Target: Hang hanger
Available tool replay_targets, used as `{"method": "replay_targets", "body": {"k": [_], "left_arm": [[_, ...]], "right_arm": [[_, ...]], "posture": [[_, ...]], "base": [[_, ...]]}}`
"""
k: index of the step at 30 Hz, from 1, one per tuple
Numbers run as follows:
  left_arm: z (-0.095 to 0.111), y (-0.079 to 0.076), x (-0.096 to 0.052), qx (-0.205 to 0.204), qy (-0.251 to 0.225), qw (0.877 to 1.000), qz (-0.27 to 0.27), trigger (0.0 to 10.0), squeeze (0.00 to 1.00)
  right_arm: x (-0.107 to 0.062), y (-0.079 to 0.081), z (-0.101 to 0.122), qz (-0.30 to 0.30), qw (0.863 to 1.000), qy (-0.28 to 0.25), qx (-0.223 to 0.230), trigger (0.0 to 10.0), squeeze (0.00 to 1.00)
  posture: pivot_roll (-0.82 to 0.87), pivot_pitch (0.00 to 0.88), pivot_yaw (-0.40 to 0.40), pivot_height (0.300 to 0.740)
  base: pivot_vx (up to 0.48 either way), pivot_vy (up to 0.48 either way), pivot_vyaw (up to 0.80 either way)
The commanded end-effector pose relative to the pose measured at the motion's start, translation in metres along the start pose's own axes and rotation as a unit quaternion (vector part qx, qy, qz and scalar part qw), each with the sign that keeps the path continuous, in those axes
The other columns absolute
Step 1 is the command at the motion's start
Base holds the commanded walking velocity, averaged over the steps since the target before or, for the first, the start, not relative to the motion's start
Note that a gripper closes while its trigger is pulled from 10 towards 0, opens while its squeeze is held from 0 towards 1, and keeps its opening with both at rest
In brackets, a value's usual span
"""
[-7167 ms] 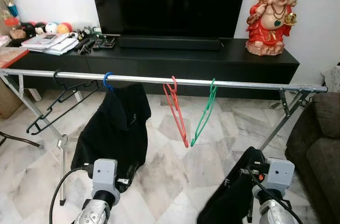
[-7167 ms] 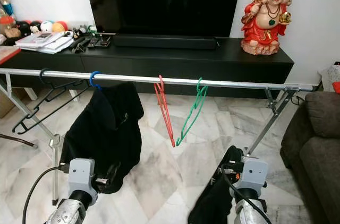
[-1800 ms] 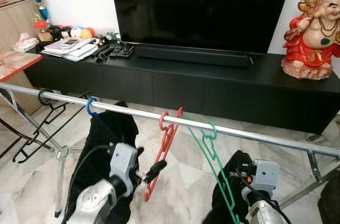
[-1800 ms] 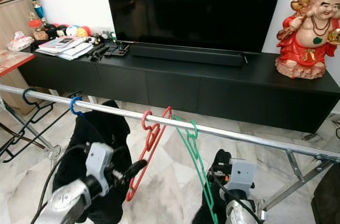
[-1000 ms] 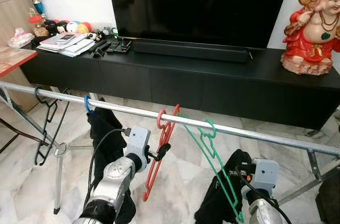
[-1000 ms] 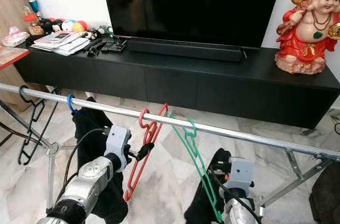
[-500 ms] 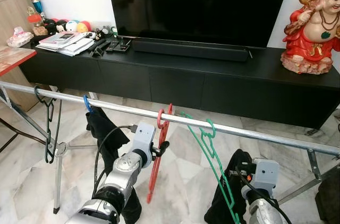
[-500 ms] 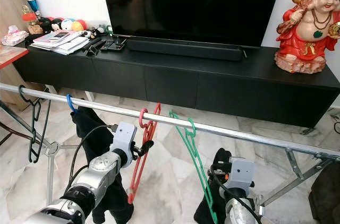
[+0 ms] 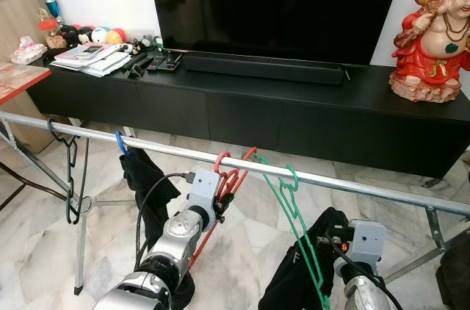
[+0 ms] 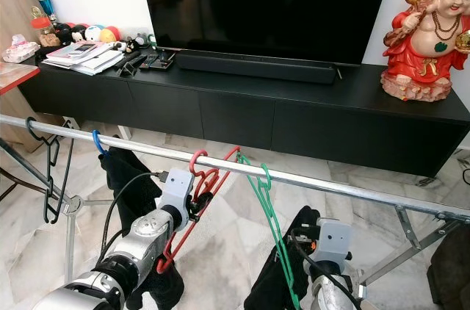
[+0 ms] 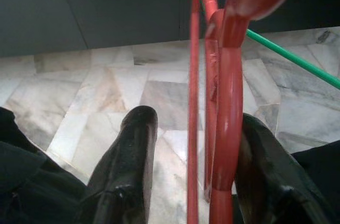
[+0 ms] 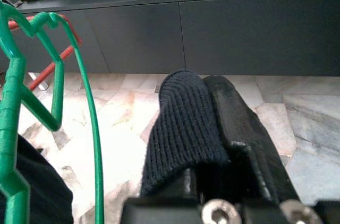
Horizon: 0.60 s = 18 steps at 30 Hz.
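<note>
Grip unmade: left gripper (image 11: 196,120) spread astride red hanger (image 11: 228,128), right gripper (image 12: 210,88) clamped on black garment (image 12: 180,128). Risked tangling with green hanger (image 9: 297,214) or unhooking from rail (image 9: 352,186) if pulled askew.

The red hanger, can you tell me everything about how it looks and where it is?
The red hanger looks like thin shiny plastic, with a curled hook on top and a slim triangular frame below. Its hook sits over the silver metal rail, between a blue hook holding a black garment and the green hanger. It hangs tilted, its lower end swinging toward the robot. The left end effector has its two black fingers on either side of the neck, near the top, one finger apart from it.
</note>
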<state>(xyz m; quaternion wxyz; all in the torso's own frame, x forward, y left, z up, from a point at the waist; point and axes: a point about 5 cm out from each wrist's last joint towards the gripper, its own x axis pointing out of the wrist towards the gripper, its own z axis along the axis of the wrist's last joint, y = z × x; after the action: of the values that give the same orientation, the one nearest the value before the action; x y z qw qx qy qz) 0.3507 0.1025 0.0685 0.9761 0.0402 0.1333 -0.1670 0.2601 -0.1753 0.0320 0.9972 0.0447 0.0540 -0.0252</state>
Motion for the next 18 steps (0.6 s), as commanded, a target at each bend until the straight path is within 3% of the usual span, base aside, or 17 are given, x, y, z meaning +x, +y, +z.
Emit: {"method": "replay_targets", "body": {"k": [1,18], "left_arm": [[-0.0082,0.0039,-0.0029,0.001,0.014,1.0,0.005,0.0,0.0],[-0.0155,0.0087,-0.0076,0.007,0.013,1.0,0.019,0.0,0.0]], "right_arm": [[0.001,0.0018,0.0082,0.002,1.0,-0.023,0.0,10.0,0.0],[-0.0009,0.0042,0.0045,0.004,1.0,-0.018,0.002,10.0,0.0]], "posture": [[0.0,0.003,0.035,0.74],[0.0,0.0,0.04,0.74]], "base": [[0.0,0.0,0.0],[0.0,0.0,0.0]]}}
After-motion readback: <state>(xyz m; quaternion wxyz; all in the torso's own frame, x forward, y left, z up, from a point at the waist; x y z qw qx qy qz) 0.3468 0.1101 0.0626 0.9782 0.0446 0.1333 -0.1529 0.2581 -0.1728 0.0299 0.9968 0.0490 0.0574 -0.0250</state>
